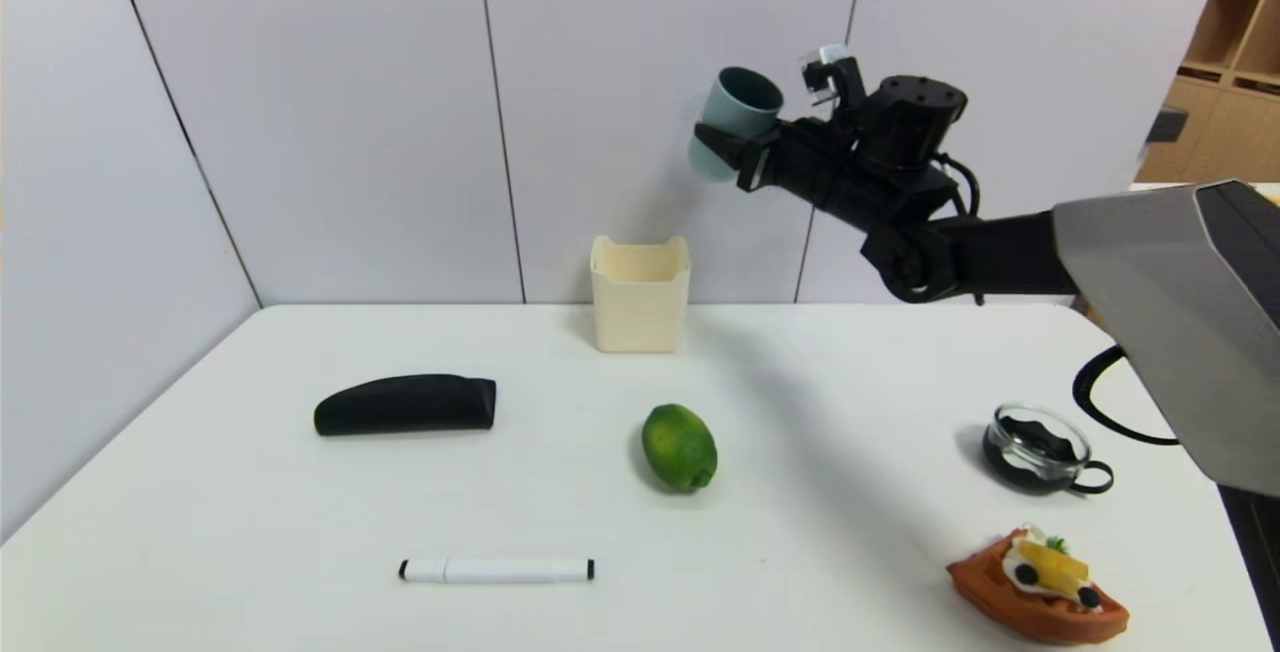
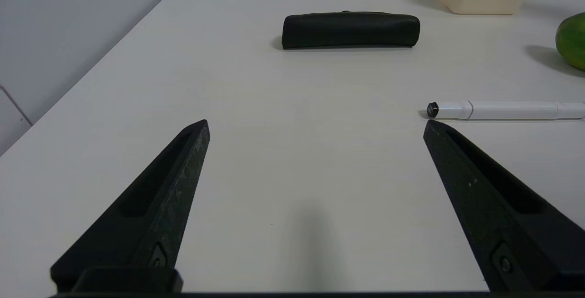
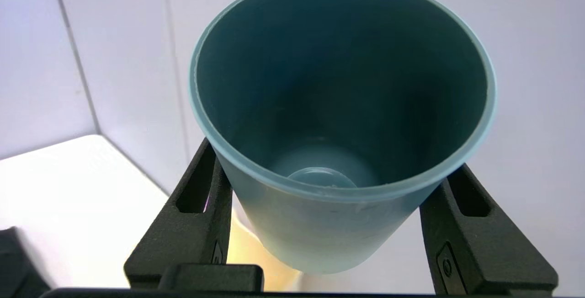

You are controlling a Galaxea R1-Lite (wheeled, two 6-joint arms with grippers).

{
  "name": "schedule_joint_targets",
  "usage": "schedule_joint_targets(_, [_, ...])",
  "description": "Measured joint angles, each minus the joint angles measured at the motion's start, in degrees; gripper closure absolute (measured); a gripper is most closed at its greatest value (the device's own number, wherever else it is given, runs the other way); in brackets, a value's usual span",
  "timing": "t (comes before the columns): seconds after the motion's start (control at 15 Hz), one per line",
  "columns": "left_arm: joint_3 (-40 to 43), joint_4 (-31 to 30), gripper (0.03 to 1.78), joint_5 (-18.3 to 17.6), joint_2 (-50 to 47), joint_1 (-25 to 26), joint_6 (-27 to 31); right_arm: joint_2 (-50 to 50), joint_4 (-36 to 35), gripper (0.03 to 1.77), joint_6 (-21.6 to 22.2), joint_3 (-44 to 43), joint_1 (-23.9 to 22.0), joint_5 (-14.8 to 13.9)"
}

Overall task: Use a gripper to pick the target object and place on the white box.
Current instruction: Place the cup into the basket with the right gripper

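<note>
Tumbler (image 1: 738,107) — gripped between the claw's (image 1: 735,147) fingers (image 3: 205,206).

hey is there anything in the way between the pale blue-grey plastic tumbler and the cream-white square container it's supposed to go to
Nothing visible: the right gripper holds the pale blue-grey plastic tumbler above the cream-white square container, with only air between.
</note>
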Motion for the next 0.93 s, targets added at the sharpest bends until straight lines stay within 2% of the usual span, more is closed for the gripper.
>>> schedule_joint_targets(0.2, [0.00, 0.00, 0.12, -0.05, 0.00, 0.00, 0.02, 2.90, 1.46, 0.70, -0.09, -2.56, 2.61, 1.51])
schedule_joint_targets(0.6, [0.00, 0.00, 0.12, 0.00, 0.00, 0.00, 0.00, 6.88, 2.10, 0.70, -0.37, -3.35, 5.64, 1.57])
schedule_joint_targets(0.73, [0.00, 0.00, 0.12, -0.02, 0.00, 0.00, 0.00, 7.45, 4.82, 0.70, -0.69, -3.33, 5.81, 1.41])
schedule_joint_targets(0.93, [0.00, 0.00, 0.12, -0.02, 0.00, 0.00, 0.00, 7.86, 8.77, 0.70, -3.79, -3.46, 5.64, 1.40])
